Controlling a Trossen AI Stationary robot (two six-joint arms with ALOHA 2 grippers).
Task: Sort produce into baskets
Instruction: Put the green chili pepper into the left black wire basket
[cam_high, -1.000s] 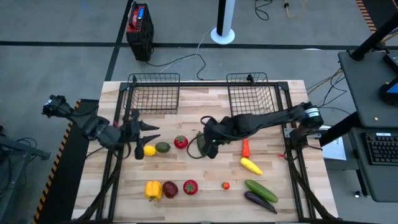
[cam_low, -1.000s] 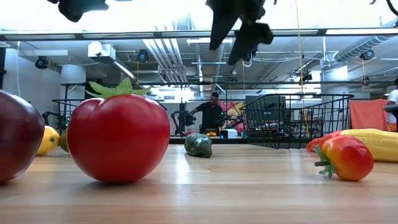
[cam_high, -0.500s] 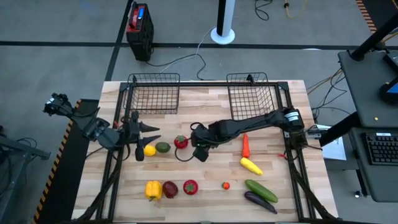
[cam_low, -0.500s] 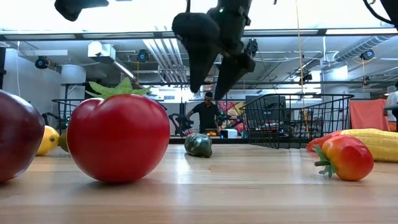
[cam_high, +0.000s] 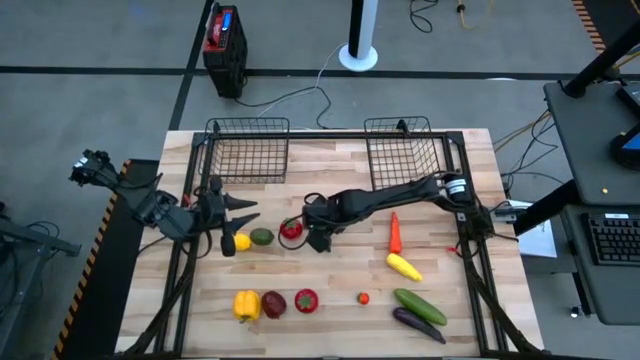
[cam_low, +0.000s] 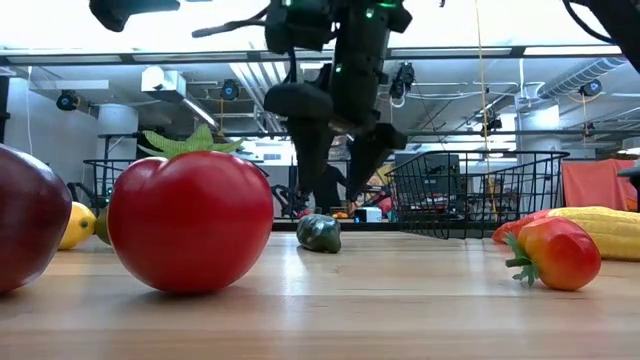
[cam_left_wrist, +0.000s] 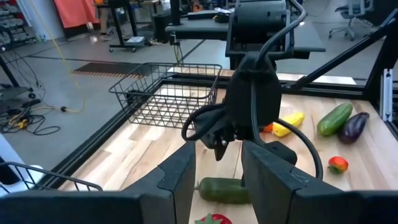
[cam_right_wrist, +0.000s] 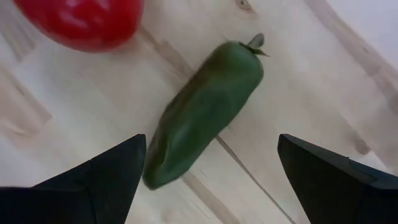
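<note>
1. The right hand (cam_high: 318, 236) reaches across the middle of the desk (cam_high: 330, 300), positioned above a small dark green pepper (cam_right_wrist: 202, 112). Its fingers (cam_right_wrist: 102, 171) are spread wide, one on each side of the pepper, and grasp nothing.
2. The green pepper lies flat on the desk with its stem end pointing away from the right hand's fingers. A red tomato (cam_high: 290, 228) sits just beside it.
3. The left hand (cam_high: 228, 222) hovers over the left part of the desk, near a yellow lemon (cam_high: 241, 241) and a green fruit (cam_high: 261, 236). Its fingers (cam_left_wrist: 177, 180) are parted and hold nothing.
4. The two black wire baskets, the left basket (cam_high: 247, 150) and the right basket (cam_high: 405, 150), stand at the far edge of the desk. No produce is visible inside either one.
5. On the near left of the desk, a yellow pepper (cam_high: 246, 304), a dark red fruit (cam_high: 273, 303) and a second tomato (cam_high: 306, 299) lie in a row.
6. On the right side lie an orange carrot (cam_high: 395, 236), a yellow corn-like piece (cam_high: 404, 266), a cucumber (cam_high: 420, 305) and a purple eggplant (cam_high: 418, 324). A small orange-red piece (cam_high: 363, 297) lies apart from them.
</note>
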